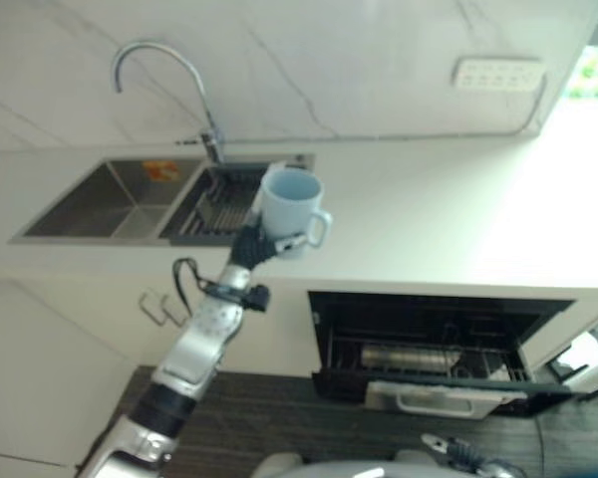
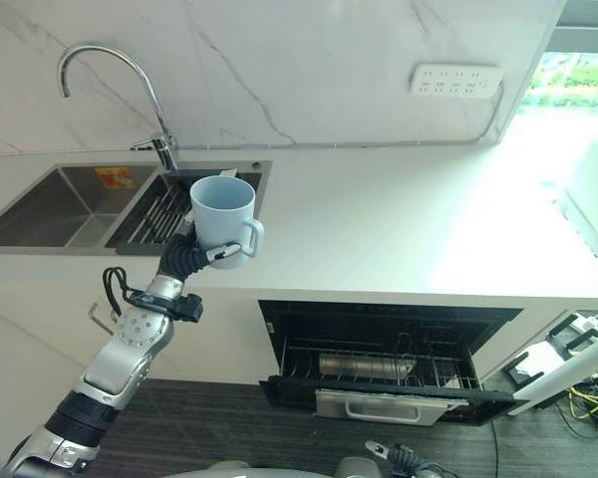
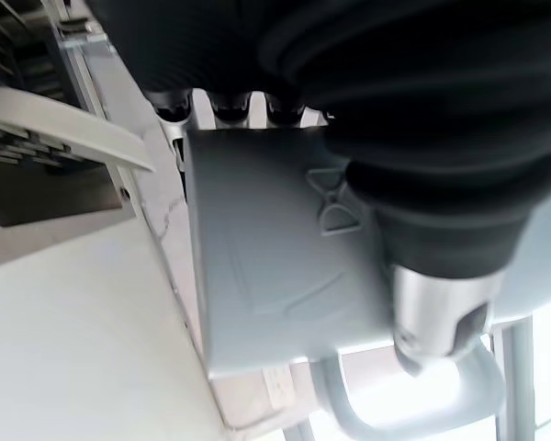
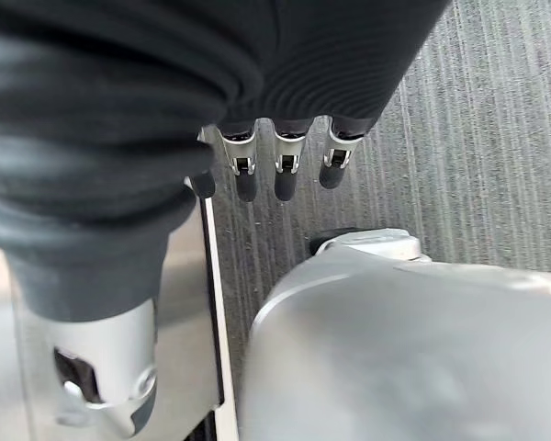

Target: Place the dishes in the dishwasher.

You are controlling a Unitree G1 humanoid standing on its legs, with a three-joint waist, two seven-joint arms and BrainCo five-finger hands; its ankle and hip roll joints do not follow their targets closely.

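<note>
- Your left hand (image 2: 191, 254) is clamped around the pale blue mug (image 2: 224, 219), fingers on one side and thumb on the other, above the counter edge beside the sink (image 2: 40, 204).
- The mug looks rigid, smooth and probably breakable; keep hold of the body, handle free.
- The open dishwasher (image 2: 379, 373) waits lower right.
- Your right hand (image 4: 280, 170) hangs relaxed, fingers straight.

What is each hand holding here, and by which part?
The left hand holds a pale blue mug upright by its body, fingers and thumb on opposite sides, the handle free. The right hand holds nothing.
</note>
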